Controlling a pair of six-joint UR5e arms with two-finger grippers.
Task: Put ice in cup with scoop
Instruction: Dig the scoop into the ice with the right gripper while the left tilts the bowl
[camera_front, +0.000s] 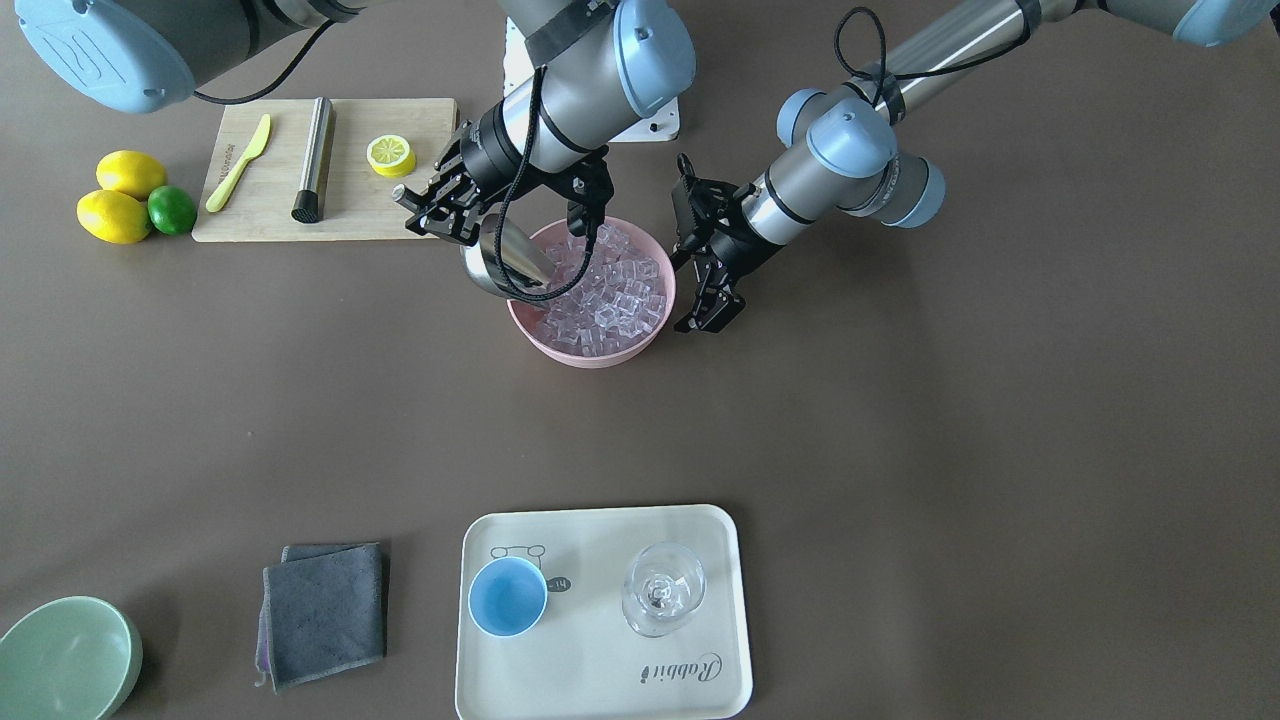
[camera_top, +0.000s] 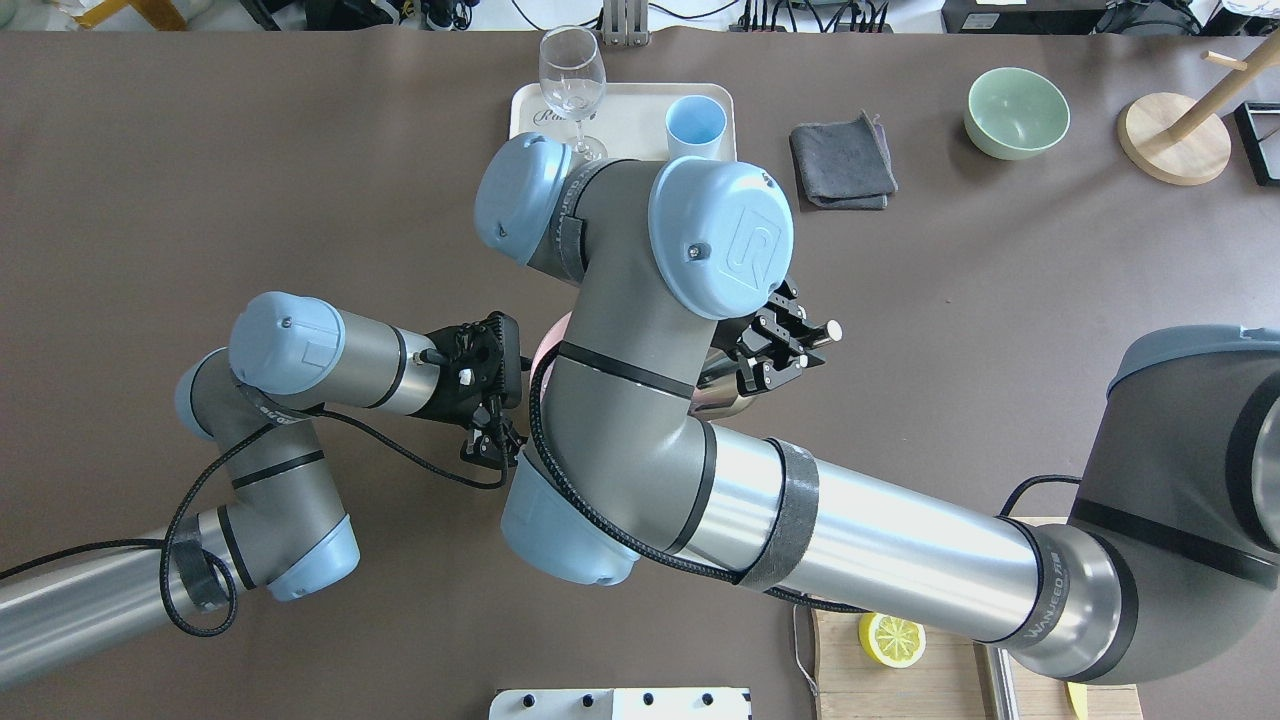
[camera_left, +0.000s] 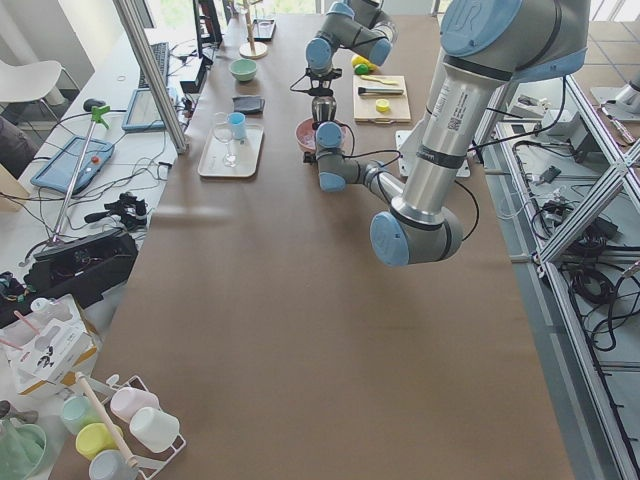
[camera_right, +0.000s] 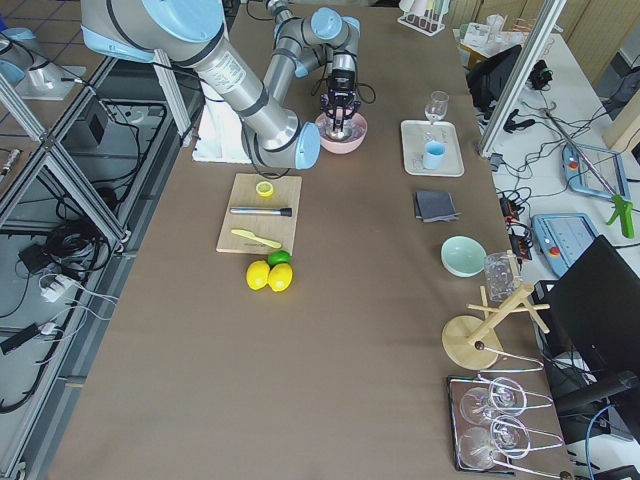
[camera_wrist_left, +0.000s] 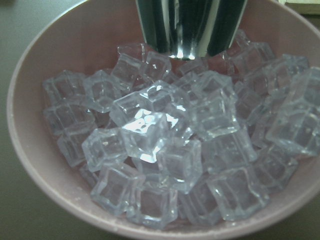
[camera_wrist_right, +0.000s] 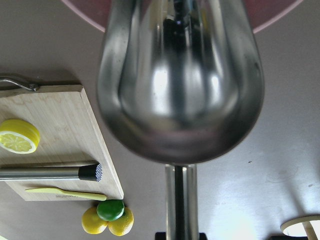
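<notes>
A pile of clear ice (camera_front: 610, 290) (camera_wrist_left: 165, 145) fills the pink bowl (camera_front: 590, 355). My right gripper (camera_front: 440, 208) (camera_top: 785, 350) is shut on the handle of the silver scoop (camera_front: 505, 262) (camera_wrist_right: 180, 85). The scoop is tilted, with its mouth held above the ice at the bowl's edge on my right arm's side. My left gripper (camera_front: 708, 315) (camera_top: 490, 445) hangs open just outside the opposite rim, holding nothing. The light-blue cup (camera_front: 507, 597) (camera_top: 695, 125) stands upright on the tray at the far side of the table; I see nothing inside it.
The white tray (camera_front: 600, 680) also carries a stemmed glass (camera_front: 663, 588). A grey cloth (camera_front: 325, 610) and a green bowl (camera_front: 65, 660) lie beside it. Near my right arm, a cutting board (camera_front: 270, 215) holds a steel cylinder (camera_front: 313, 160), a knife and a lemon half; lemons (camera_front: 115, 215) sit alongside.
</notes>
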